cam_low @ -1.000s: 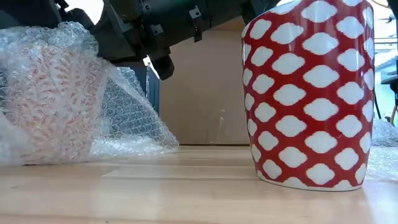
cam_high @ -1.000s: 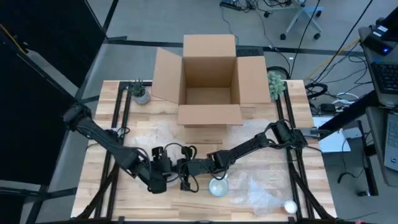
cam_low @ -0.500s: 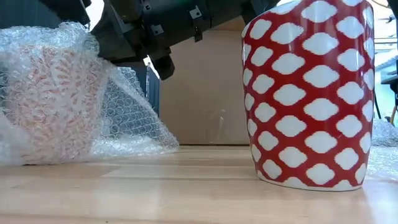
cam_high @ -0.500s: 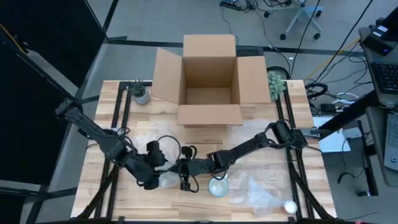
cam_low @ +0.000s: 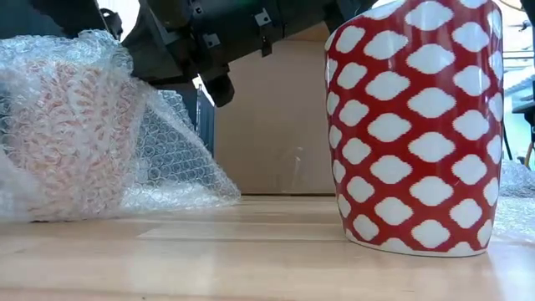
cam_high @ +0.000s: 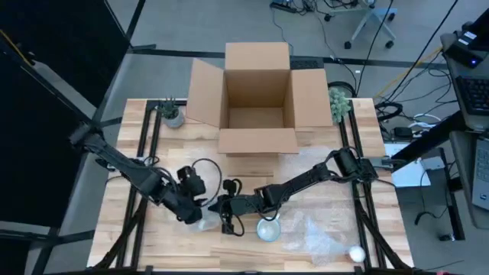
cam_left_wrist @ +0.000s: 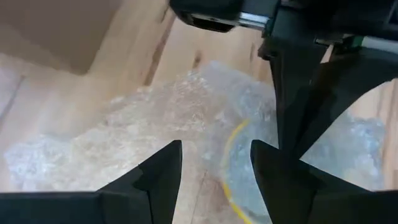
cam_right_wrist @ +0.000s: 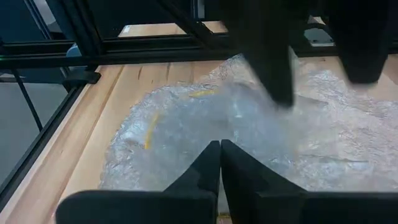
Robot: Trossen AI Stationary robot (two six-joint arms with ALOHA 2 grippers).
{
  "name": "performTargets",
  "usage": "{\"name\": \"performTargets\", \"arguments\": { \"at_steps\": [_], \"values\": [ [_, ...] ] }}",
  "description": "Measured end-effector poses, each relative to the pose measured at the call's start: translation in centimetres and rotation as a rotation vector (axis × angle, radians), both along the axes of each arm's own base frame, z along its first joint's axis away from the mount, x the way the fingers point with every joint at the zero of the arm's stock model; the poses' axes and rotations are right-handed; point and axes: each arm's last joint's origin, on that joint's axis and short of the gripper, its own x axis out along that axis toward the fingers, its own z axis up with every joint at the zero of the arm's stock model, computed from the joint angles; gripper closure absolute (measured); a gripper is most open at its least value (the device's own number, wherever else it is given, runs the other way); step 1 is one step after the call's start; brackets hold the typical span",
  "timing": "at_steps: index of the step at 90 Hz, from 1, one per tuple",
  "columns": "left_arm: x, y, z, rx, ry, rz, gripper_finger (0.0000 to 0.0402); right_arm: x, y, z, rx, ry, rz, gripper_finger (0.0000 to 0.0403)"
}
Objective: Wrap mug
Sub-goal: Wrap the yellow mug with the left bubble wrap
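A mug swathed in bubble wrap (cam_low: 71, 125) stands on the table near the front, left of the middle (cam_high: 205, 222). Its yellow rim (cam_left_wrist: 227, 163) shows through the wrap. My left gripper (cam_high: 199, 208) is open and hovers above it, with nothing between its fingers (cam_left_wrist: 214, 152). My right gripper (cam_high: 224, 208) is shut just right of the bundle, its tips (cam_right_wrist: 219, 149) over the wrap's spread edge. A bare red-and-white mug (cam_low: 414, 125) stands upright to the right (cam_high: 267, 228). My right gripper comes in level from the table's right, its shut fingertips (cam_right_wrist: 211, 155) over the spread edge of the bubble wrap (cam_right_wrist: 186, 130). The fingers hide the spot, so I cannot tell whether they pinch or even touch the wrap.
An open cardboard box (cam_high: 257, 99) stands at the back middle. Loose bubble wrap (cam_high: 317, 233) and a small white object (cam_high: 356, 252) lie at the front right. Small plants stand at the back left (cam_high: 172, 114) and back right (cam_high: 338, 101).
My left gripper has drawn back from the right gripper toward the table's left, then shifted a little toward the far edge, uncovering the wrapped bundle below it. The wrap's loose flap has settled slightly. My right gripper has kept still.
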Motion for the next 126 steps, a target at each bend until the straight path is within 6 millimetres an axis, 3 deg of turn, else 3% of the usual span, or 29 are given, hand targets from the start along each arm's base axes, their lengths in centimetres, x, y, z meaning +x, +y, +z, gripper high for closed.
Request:
{"name": "performTargets", "arguments": {
  "at_steps": [54, 74, 104, 126],
  "values": [
    [2.8, -2.0, -6.6, 0.077, 0.223, -0.042, 0.0221, 0.0, 0.0, 0.0, -0.001, -0.002, 0.004, 0.0403],
    [2.9, -2.0, -6.5, 0.073, 0.208, -0.061, 0.0221, -0.1, 0.1, 0.2, -0.016, -0.002, 0.014, 0.0403],
    [2.9, -2.1, -6.3, 0.064, 0.195, -0.069, 0.0221, -0.6, -0.1, 2.5, -0.041, -0.028, 0.021, 0.0403],
    [2.9, -2.0, -6.2, 0.059, 0.195, -0.07, 0.0221, 0.3, -0.2, -0.8, -0.005, 0.001, -0.018, 0.0403]
  ]
}}
